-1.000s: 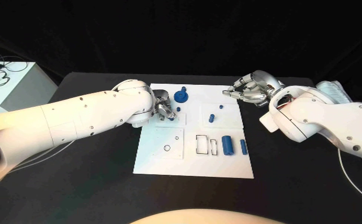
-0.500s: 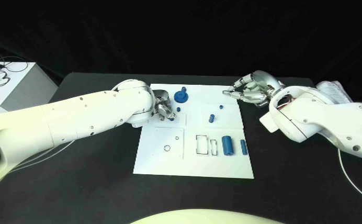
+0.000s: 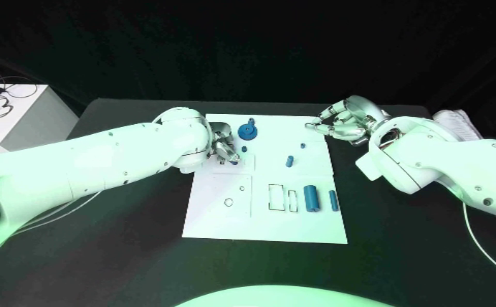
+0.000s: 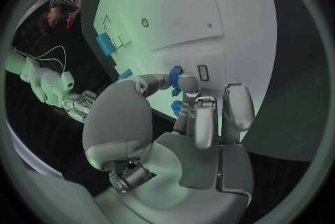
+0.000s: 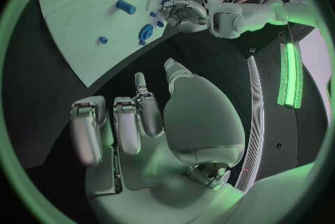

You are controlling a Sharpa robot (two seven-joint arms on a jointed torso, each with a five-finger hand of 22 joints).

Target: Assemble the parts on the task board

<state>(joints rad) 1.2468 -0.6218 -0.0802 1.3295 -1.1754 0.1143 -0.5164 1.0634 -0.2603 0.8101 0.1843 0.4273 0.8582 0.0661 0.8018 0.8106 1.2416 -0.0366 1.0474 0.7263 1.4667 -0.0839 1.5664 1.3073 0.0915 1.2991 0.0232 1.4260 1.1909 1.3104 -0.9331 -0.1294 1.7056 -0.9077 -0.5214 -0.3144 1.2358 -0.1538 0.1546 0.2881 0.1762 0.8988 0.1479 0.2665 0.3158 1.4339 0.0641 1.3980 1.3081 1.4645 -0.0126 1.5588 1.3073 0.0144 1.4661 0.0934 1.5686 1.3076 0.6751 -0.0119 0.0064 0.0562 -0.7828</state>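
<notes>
The white task board [image 3: 264, 214] lies mid-table. My left hand [image 3: 222, 150] hovers over its upper left area; in the left wrist view the thumb and a finger pinch a small blue part [image 4: 175, 75], and another blue bit [image 4: 176, 107] sits just below it. My right hand [image 3: 341, 124] hangs at the board's upper right edge with loosely bent fingers and holds nothing. On the board are a round blue part [image 3: 248, 132], a small peg [image 3: 303, 145], a short cylinder [image 3: 290, 161], a thick cylinder [image 3: 311, 198] and a slim one [image 3: 334, 201].
Outlined recesses [image 3: 277, 198] and a ring mark [image 3: 229, 202] sit on the board's lower half. A white box [image 3: 21, 117] with cables stands at the table's left edge, and a pale bundle [image 3: 460, 124] lies at the right behind my right arm.
</notes>
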